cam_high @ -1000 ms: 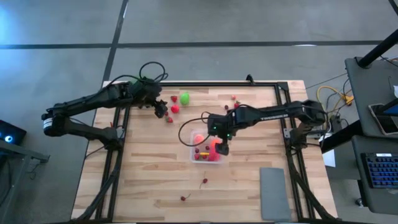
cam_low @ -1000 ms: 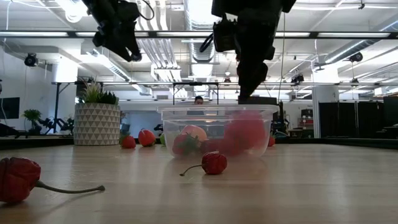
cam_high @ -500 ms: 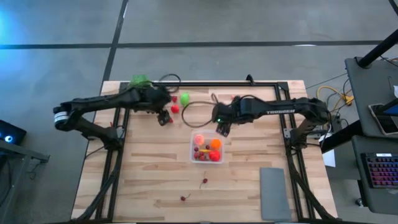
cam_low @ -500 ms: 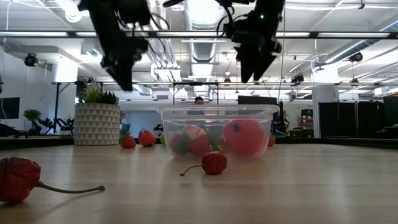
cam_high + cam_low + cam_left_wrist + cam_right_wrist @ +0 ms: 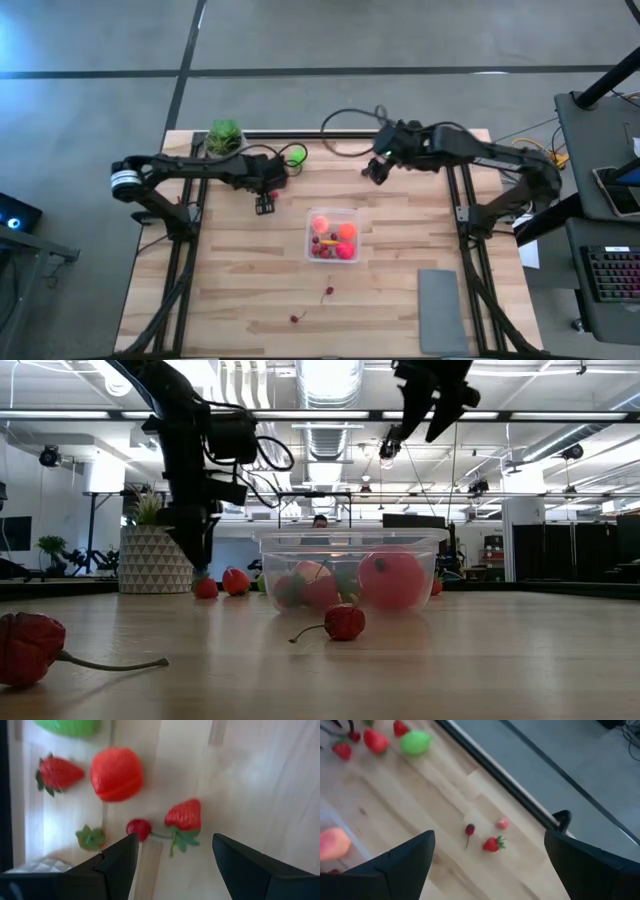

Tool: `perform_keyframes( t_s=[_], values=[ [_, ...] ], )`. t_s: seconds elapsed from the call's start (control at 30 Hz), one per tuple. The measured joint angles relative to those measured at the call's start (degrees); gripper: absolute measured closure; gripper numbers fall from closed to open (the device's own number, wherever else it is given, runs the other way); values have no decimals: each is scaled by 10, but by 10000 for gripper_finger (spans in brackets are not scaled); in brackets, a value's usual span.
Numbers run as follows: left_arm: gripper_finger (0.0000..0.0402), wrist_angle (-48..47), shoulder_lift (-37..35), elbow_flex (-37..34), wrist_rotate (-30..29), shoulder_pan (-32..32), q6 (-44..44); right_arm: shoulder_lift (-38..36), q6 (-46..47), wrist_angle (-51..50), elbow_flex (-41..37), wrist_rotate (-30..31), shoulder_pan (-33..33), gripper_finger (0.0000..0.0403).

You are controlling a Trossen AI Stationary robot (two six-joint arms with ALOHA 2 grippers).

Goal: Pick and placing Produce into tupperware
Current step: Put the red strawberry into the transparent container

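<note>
The clear tupperware (image 5: 333, 236) (image 5: 350, 568) sits mid-table with red, pink and orange fruits inside. My left gripper (image 5: 265, 204) (image 5: 174, 840) is open, low over the far-left cluster. A strawberry (image 5: 185, 815) and a cherry (image 5: 138, 828) lie on the wood just ahead of its fingers. Beyond them are a red ball (image 5: 116, 774), another strawberry (image 5: 57, 772) and the lime-green piece (image 5: 296, 155). My right gripper (image 5: 375, 170) (image 5: 489, 836) is wide open, high above a strawberry (image 5: 492, 843), a cherry (image 5: 469, 829) and a pink piece (image 5: 503, 823).
Two stemmed cherries (image 5: 328, 291) (image 5: 295, 319) lie on the wood nearer than the tupperware. A flat grey pad (image 5: 440, 310) lies at the near right. A potted plant (image 5: 224, 135) stands at the far-left corner. A black rail (image 5: 510, 785) borders the far edge.
My right gripper has risen out of the tupperware and travelled toward the far edge, now over the far-right fruits. My left gripper has moved toward the near edge and come down to just above the table beside the far-left fruit cluster.
</note>
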Motion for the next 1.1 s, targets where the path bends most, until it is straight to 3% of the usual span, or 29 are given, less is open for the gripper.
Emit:
perform_keyframes(
  t_s=[0.5,1.1],
  values=[
    [162,39,22,-1,9,8,31,-93,-34,-1,-1,-1,-45,35],
    [162,47,75,0,18,8,71,-82,-65,1,-24,-1,-44,35]
  ],
)
